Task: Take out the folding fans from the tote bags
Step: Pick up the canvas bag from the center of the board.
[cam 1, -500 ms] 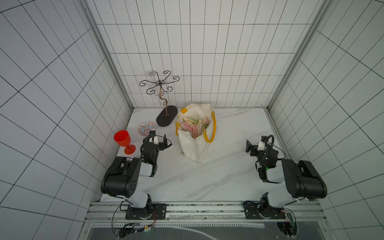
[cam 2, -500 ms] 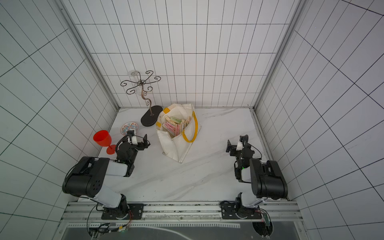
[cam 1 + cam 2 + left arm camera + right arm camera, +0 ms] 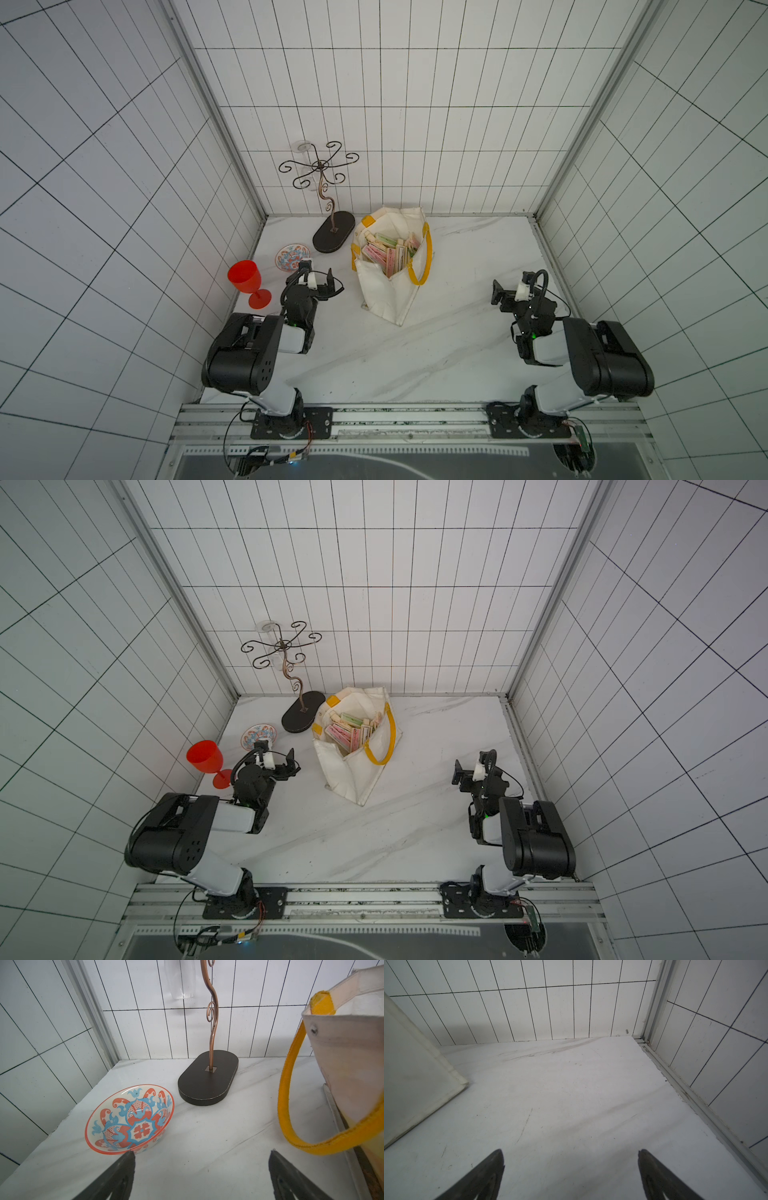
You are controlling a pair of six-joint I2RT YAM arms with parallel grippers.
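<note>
Fans (image 3: 386, 251) are standing packed inside the tote bag (image 3: 386, 299), which is sitting open-mouthed near the back edge of the table (image 3: 457, 332) so I can reach in; my left claw (image 3: 318, 272) and right claw (image 3: 512, 284) are hanging wide, empty.

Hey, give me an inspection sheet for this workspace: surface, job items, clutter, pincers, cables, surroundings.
Surface: white marble table, faint scuffs, no spills seen.
Job's things: tote bag standing open; folding fans inside it, none on the table.
Clutter: red goblet, patterned bowl, scrolled metal stand with a clear glass hanging, all on the left arm's side.
Pincers: left pincer and right pincer open, empty, clear of the bag.
Cables: black loops at both wrists; loose wires below the front rail.
Surroundings: white tiled walls on three sides.
</note>
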